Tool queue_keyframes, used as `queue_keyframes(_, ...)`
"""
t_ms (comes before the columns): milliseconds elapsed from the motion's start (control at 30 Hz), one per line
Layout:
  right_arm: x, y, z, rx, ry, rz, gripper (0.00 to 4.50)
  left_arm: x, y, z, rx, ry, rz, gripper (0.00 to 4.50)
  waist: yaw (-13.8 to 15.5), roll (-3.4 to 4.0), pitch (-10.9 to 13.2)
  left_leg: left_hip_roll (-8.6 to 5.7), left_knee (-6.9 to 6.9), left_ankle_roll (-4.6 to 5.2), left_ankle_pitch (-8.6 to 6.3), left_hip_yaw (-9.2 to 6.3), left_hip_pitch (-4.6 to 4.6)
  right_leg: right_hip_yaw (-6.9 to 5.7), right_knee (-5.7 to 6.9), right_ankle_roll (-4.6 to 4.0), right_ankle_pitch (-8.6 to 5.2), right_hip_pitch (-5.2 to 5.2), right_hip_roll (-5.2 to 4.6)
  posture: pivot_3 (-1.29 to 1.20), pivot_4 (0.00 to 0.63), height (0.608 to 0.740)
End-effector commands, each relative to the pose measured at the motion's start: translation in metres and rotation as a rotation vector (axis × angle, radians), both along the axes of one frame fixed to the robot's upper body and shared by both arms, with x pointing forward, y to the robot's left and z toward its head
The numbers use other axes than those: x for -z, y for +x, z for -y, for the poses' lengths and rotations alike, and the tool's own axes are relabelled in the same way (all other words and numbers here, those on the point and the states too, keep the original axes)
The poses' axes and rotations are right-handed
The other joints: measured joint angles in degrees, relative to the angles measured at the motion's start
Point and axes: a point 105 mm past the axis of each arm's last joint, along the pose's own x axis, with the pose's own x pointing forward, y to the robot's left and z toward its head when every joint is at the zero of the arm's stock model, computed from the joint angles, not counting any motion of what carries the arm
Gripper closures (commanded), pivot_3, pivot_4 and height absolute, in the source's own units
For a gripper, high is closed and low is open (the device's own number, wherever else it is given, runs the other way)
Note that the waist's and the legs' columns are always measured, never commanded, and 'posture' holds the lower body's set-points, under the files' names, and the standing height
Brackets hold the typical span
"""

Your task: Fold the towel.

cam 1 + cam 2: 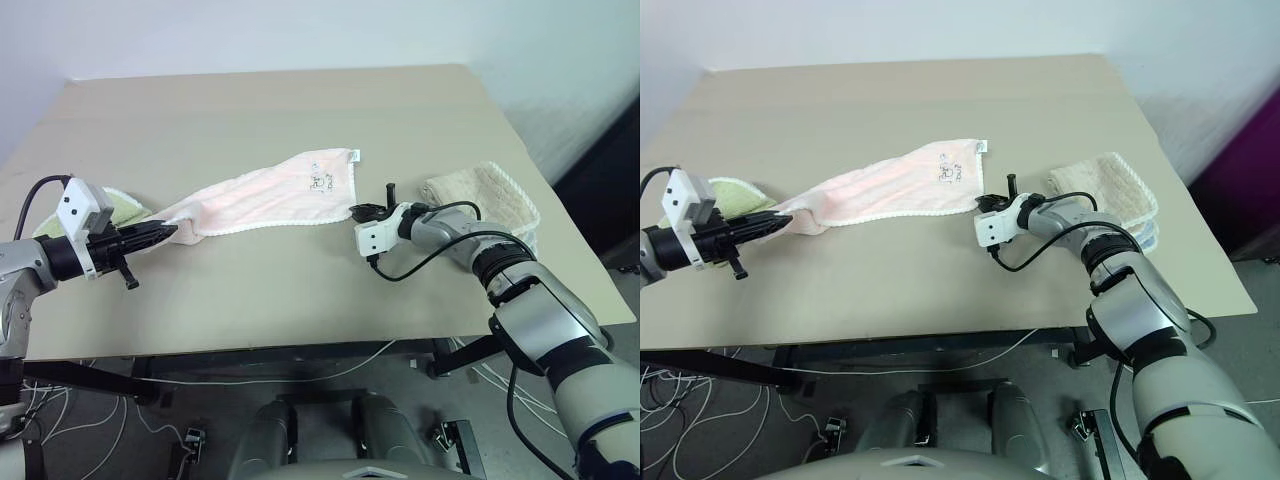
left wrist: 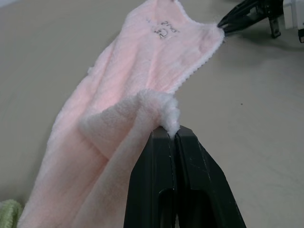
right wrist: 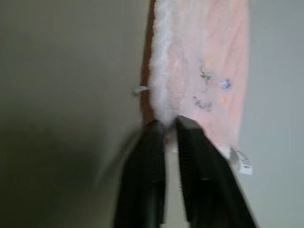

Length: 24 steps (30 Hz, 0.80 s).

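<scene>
On the table (image 1: 300, 290), towel (image 1: 270, 195) pinched at both ends, green towel (image 1: 122, 207) half-hidden

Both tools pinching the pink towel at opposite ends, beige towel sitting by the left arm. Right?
Not quite. The beige towel lies by the right arm; a green towel is what sits by the left, as the left eye view shows. Both the left tool and right tool do pinch the pink towel at opposite ends.

Towel (image 1: 270, 195) stretched across table (image 1: 280, 110) centre, between left gripper (image 1: 168, 232) and right gripper (image 1: 358, 211). Green towel (image 1: 118, 207) at left; folded beige towel (image 1: 490, 195) at right.
</scene>
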Motion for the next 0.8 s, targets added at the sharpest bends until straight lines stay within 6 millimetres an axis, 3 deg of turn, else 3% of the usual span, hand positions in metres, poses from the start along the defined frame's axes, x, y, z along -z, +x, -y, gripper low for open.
queue_keyframes(33,0.000,-0.001,-0.003,-0.010,0.010,-0.001,4.45,-0.014,0.000,0.000,0.006,-0.003,0.058,4.50,0.03,0.01,0.01,0.00,0.00,0.00,0.00,0.00,0.00,0.00,0.00,0.00,0.00,0.00,0.00,0.00,0.150,0.740)
queue_keyframes(233,-0.003,-0.001,0.002,-0.003,0.032,0.007,4.45,-0.014,0.001,0.001,0.007,-0.005,0.060,4.50,0.01,0.01,0.01,0.00,0.00,-0.09,0.05,0.00,0.00,0.00,0.00,0.00,0.00,-0.01,0.00,0.00,0.150,0.740)
queue_keyframes(433,-0.018,-0.002,0.026,0.037,0.112,-0.001,4.45,-0.015,-0.003,-0.004,-0.010,0.000,0.067,4.50,0.29,0.02,0.02,-0.04,0.01,-0.08,0.05,0.00,-0.04,0.00,-0.02,0.00,0.00,-0.01,-0.04,0.00,0.150,0.740)
queue_keyframes(567,-0.058,-0.007,0.057,0.073,0.288,-0.046,4.45,-0.019,-0.003,-0.011,-0.049,-0.002,0.096,4.50,0.53,0.07,0.10,-0.04,0.01,0.02,-0.01,0.00,-0.10,-0.01,-0.07,0.00,0.00,-0.01,-0.06,0.00,0.150,0.740)
queue_keyframes(800,-0.136,-0.013,0.086,0.111,0.464,-0.010,4.45,-0.036,0.016,-0.018,-0.115,0.005,0.212,4.50,0.35,0.08,0.11,0.01,0.00,0.03,-0.02,-0.01,-0.09,-0.01,-0.09,0.01,0.00,-0.02,-0.07,0.00,0.150,0.740)
